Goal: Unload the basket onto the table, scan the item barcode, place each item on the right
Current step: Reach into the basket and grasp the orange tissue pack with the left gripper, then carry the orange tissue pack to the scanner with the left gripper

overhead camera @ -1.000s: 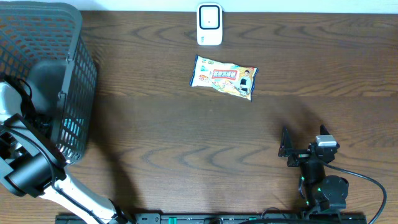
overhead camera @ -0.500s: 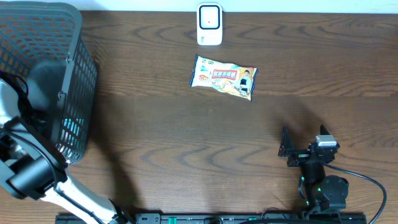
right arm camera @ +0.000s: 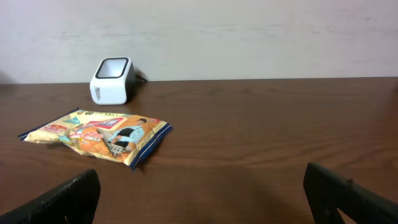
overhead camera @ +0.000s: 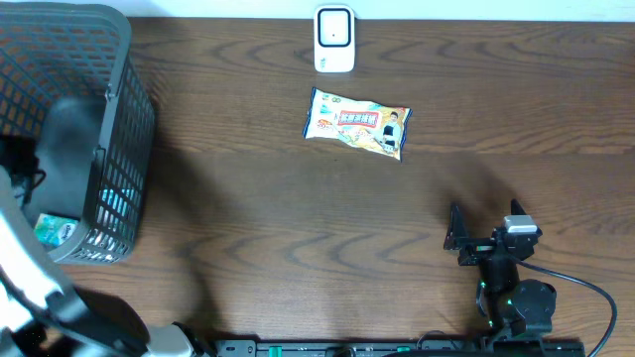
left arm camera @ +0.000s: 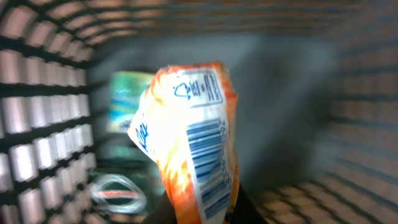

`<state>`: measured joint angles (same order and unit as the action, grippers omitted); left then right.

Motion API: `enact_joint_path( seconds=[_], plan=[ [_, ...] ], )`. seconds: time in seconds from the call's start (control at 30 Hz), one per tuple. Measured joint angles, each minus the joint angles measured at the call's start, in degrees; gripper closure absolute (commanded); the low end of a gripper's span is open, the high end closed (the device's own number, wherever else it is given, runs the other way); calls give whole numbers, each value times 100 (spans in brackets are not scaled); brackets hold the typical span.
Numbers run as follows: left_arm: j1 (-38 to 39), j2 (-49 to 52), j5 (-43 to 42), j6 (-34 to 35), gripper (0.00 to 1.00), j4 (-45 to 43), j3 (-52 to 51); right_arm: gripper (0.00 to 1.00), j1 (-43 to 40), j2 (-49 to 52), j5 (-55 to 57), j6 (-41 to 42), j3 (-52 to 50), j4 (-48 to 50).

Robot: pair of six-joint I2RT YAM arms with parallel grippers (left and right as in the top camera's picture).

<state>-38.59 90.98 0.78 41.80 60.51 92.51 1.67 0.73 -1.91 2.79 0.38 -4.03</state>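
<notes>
The left gripper was clamped shut on an orange packet inside the basket, barcode showing, probably gripped low so it could be lifted out. The right gripper sat wide open and empty, likely idle. The scanner stood well apart, a snack bag just before it.

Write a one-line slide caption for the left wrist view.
Inside the dark mesh basket, an orange packet shows its barcode to the camera; a green packet lies behind.
</notes>
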Motion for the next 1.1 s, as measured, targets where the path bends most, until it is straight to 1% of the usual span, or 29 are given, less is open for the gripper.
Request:
enact_joint_path(
  seconds=[0.3,0.4,0.53,0.63,0.77,0.97,1.03,1.1],
  plan=[
    [133,-1705,-2072,-118,92,-1606,13,1,0,0,2,0,0,0],
    [481,-2181,-2487,-133,92,-1832,28,1,0,0,2,0,0,0],
    [1241,-2452,-2750,-229,92,-1834,52,1,0,0,2,0,0,0],
    [2033,-2371,-2806,-511,92,-1834,52,1,0,0,0,0,0,0],
    [3110,-1969,-2872,-975,92,-1836,52,1,0,0,2,0,0,2],
    [4509,-859,-2896,-1700,92,-1851,52,1,0,0,2,0,0,0],
    [4813,-498,-2723,-1930,92,-1864,52,1,0,0,2,0,0,2],
    [5099,-114,-2221,-2114,92,-1871,52,1,0,0,2,0,0,0]
  ],
)
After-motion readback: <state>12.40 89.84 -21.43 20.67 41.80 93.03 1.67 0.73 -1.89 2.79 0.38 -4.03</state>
